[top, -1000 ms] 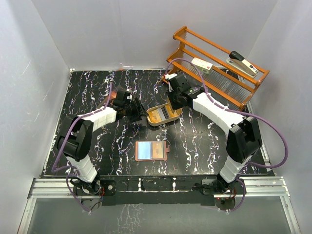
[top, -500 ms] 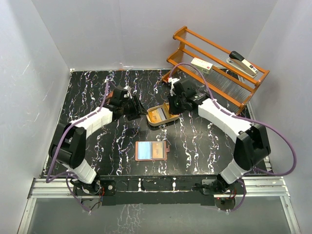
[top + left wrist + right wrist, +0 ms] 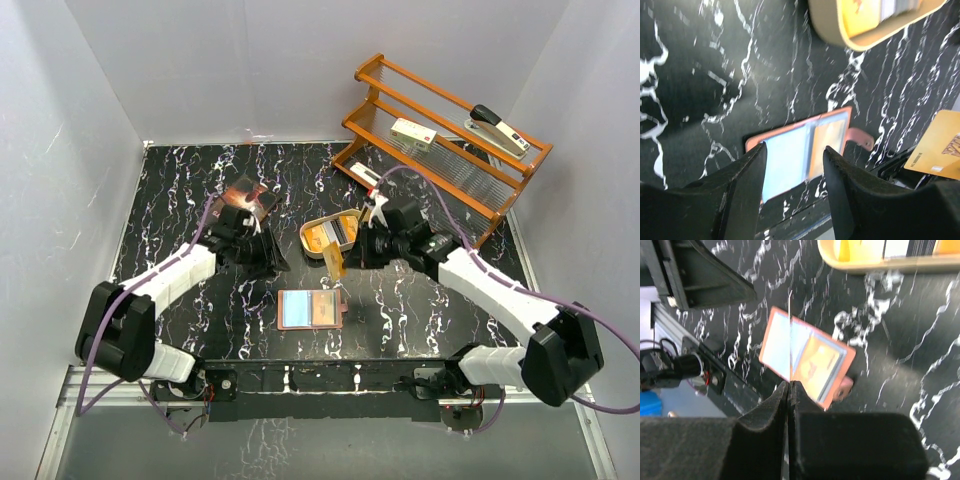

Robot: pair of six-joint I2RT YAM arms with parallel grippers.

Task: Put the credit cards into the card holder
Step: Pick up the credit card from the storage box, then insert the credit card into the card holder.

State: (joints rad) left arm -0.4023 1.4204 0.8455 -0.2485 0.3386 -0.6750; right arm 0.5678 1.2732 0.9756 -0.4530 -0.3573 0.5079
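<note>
Right fingers [image 3: 786, 392] swung from tin [image 3: 306, 240] toward wallet [image 3: 310, 309], clenched on gold card [image 3: 335, 263] near its far edge; left fingers [image 3: 272, 262] released, hovering left of wallet. Square card to slot, slide slowly

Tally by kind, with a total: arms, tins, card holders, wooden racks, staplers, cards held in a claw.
Arms: 2, left arm, right arm
Tin: 1
Card holder: 1
Wooden rack: 1
Stapler: 1
Cards held in a claw: 1, gold card, right claw
Total: 7
</note>
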